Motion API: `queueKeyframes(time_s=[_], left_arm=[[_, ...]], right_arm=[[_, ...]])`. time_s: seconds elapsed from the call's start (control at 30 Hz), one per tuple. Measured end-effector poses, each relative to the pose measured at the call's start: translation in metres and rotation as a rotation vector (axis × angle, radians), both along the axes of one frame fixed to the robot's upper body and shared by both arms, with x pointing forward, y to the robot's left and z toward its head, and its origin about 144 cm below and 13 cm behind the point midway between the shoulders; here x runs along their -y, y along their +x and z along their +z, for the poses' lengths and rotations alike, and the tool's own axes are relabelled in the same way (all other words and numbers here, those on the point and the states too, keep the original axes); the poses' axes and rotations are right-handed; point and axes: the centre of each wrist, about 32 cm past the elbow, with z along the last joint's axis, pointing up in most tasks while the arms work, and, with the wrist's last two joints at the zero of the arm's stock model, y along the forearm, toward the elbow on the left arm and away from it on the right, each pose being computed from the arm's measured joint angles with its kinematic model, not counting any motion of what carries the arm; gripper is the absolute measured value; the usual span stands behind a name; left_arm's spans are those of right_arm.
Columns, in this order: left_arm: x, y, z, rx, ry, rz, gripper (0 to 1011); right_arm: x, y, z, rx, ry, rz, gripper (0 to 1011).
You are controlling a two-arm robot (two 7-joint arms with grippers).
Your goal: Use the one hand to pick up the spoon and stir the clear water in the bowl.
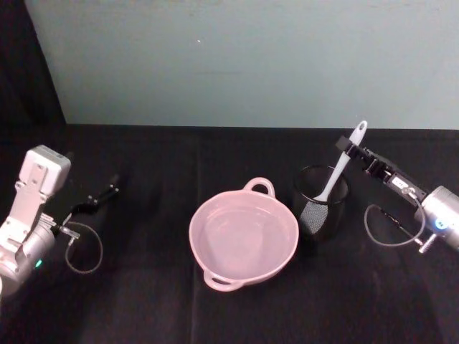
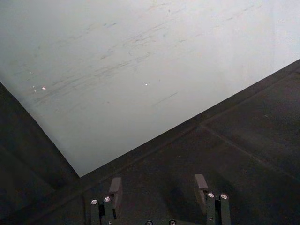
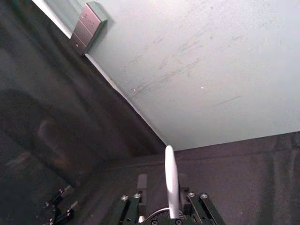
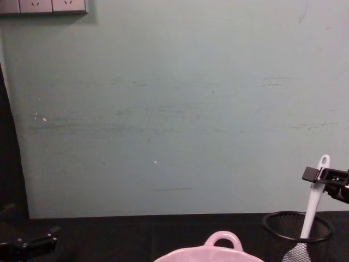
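Note:
The white spoon (image 1: 336, 177) stands tilted in a black wire-mesh cup (image 1: 315, 215), blade down inside it. My right gripper (image 1: 349, 145) reaches in from the right and is closing on the spoon's handle just below the oval hole. In the chest view the spoon (image 4: 314, 203) rises out of the mesh cup (image 4: 283, 229) with the right gripper (image 4: 315, 175) closing around it near its top. The spoon's handle (image 3: 171, 183) shows between the jaws in the right wrist view. The pink bowl (image 1: 199, 223), holding clear water, sits left of the cup. My left gripper (image 1: 107, 190) rests open at the far left.
A pale green wall runs behind the black-covered table. The bowl's loop handle (image 4: 221, 239) pokes up at the chest view's lower edge. Cable loops hang beside both wrists. The left gripper (image 2: 158, 187) faces bare black cloth.

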Motion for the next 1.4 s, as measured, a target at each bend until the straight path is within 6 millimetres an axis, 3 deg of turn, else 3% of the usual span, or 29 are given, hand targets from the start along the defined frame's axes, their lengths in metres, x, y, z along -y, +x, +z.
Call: queueKeyframes(time_s=[0.07, 0.33, 0.7, 1.4], left_arm=[[0.0, 0.0, 0.0, 0.0, 0.0, 0.0, 1005], [0.0, 0.0, 0.0, 0.0, 0.0, 0.0, 1005], [0.0, 0.0, 0.0, 0.0, 0.0, 0.0, 1005], [0.0, 0.0, 0.0, 0.0, 0.0, 0.0, 1005]], right_arm=[[0.001, 0.0, 0.001, 0.009, -0.006, -0.003, 343], [0.004, -0.002, 0.01, 0.072, -0.048, -0.008, 124], [0.004, -0.011, 0.028, 0.19, -0.147, -0.009, 114], [-0.006, -0.031, 0.116, 0.433, -0.41, 0.079, 113]])
